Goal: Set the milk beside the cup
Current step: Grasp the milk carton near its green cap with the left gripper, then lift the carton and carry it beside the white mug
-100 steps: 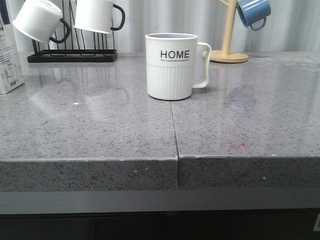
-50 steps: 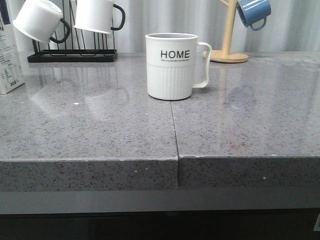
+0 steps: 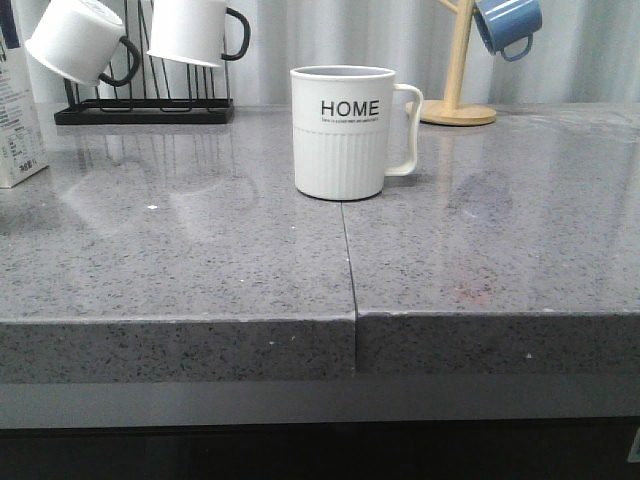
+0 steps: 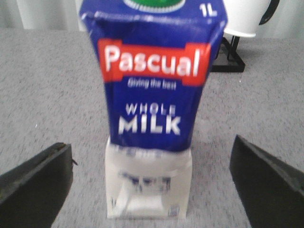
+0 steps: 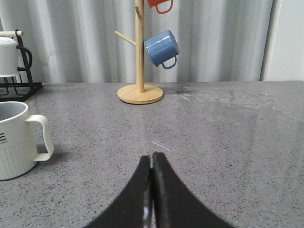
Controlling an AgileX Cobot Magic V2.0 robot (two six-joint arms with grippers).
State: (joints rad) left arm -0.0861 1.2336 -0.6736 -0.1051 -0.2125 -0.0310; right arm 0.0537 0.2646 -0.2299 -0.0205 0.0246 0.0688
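Milk [image 4: 152, 109] is standing upright on the table [image 3: 200, 260], at the far left edge of the front view and well apart from the cup [image 3: 342, 132], which is sitting near the middle. In the left wrist view the carton is facing the camera squarely, centred between the two dark fingers [image 4: 35, 183] of the left pincer [image 4: 152, 183], which are spread wide with clear gaps on both sides and touching nothing. The step in hand looks like the reach for the carton.

To do it well, the left pincer should be closing evenly on the white lower part, low enough that the tall carton is not tipping, and gently enough that the card walls are not buckling. The carton should then be carried upright and set down just beside the cup, on its left side, without nudging it.

Right pincer [image 5: 152, 190] is pressed together, empty, and pointing at bare table right of the cup's handle; it is best kept out of the way. Behind, a rack [image 3: 145, 110] with white mugs and a wooden tree [image 5: 139, 57] with a blue mug [image 5: 161, 48] are standing clear of the path.
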